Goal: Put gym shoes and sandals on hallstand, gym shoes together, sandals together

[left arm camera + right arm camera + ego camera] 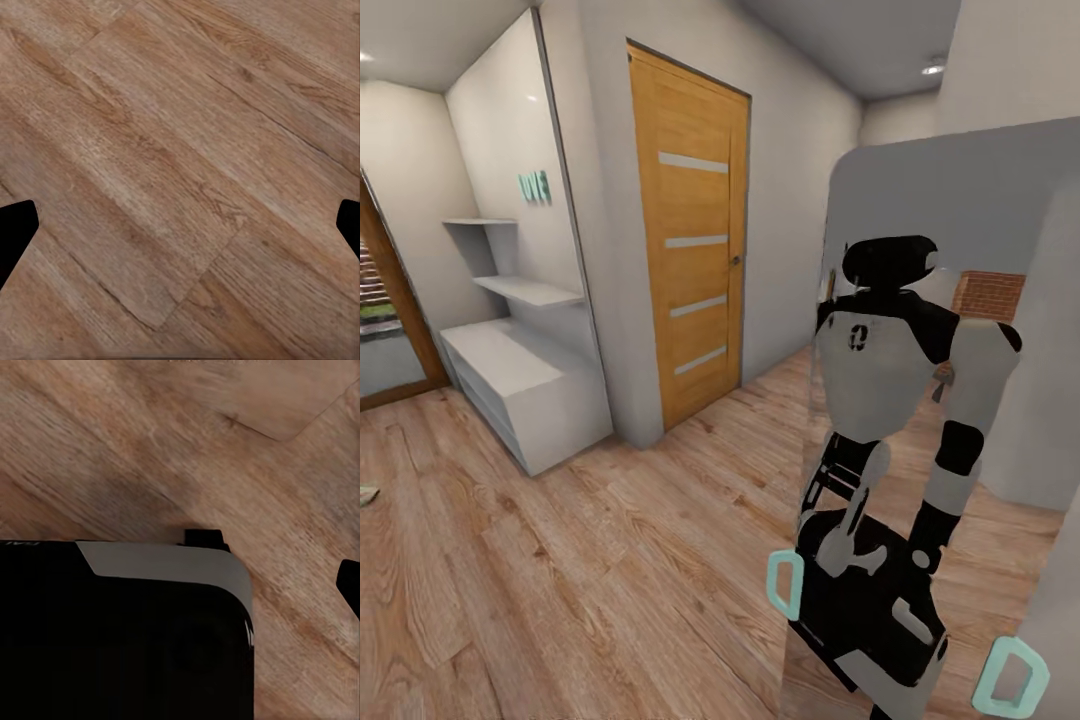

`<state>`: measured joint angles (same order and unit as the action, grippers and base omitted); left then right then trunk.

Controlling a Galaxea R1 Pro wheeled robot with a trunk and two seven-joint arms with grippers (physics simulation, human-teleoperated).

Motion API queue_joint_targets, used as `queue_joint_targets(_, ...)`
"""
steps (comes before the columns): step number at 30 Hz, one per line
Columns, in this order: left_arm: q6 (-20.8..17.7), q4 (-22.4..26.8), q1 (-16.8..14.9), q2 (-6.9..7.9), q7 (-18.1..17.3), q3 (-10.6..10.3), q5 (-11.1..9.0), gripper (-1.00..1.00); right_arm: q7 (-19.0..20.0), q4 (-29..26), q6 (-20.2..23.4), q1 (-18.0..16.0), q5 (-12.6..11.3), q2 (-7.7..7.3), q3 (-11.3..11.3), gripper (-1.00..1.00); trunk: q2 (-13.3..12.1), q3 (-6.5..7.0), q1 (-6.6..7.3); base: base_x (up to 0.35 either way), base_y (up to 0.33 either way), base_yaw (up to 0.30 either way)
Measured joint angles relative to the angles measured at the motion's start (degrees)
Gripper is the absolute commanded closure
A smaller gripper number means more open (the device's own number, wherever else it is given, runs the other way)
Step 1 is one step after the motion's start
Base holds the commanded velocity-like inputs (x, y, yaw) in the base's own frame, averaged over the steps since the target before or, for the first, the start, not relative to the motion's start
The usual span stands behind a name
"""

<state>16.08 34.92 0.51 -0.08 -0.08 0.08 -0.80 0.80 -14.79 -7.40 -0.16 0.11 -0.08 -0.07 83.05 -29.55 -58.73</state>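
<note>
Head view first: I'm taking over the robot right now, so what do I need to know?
Left pincer: open, holding nothing, over the light brown wood-plank corridor floor.
Right pincer: one fingertip shows beside the robot's black base; I cannot tell if it is open.
The wide, low light-grey shoe rack stands ahead to the left, beside the orange wooden door. No shoe is on its top.
A small pale thing lies on the floor at the head view's left edge, too cut off to name.
Done: nothing on the rack so far.
Left: find all four shoes and rack them in pairs.
</note>
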Motion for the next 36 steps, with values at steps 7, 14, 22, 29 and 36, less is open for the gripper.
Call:
queue_joint_targets(7, 0.0, 0.0, 0.0, 0.00, 0.0, 0.0, 0.0, -1.00, 0.0, 0.0, 0.0, 0.0, 0.0, 0.00, 0.0, -1.00, 0.0, -0.39, 0.00, 0.000, 0.000, 0.219)
queue_joint_targets(14, 0.0, 0.0, 0.0, 0.00, 0.0, 0.0, 0.0, -1.00, 0.0, 0.0, 0.0, 0.0, 0.0, 0.00, 0.0, -1.00, 0.0, -0.79, 0.00, 0.000, 0.000, 0.224)
queue_joint_targets(22, 0.0, 0.0, 0.0, 0.00, 0.0, 0.0, 0.0, -1.00, 0.0, 0.0, 0.0, 0.0, 0.0, 0.00, 0.0, -1.00, 0.0, -1.26, 0.00, 0.000, 0.000, 0.224)
queue_joint_targets(29, 0.0, 0.0, 0.0, 0.00, 0.0, 0.0, 0.0, -1.00, 0.0, 0.0, 0.0, 0.0, 0.0, 0.00, 0.0, -1.00, 0.0, -1.66, 0.00, 0.000, 0.000, 0.224)
queue_joint_targets(36, 0.0, 0.0, 0.0, 0.00, 0.0, 0.0, 0.0, -1.00, 0.0, 0.0, 0.0, 0.0, 0.0, 0.00, 0.0, -1.00, 0.0, -2.07, 0.00, 0.000, 0.000, 0.224)
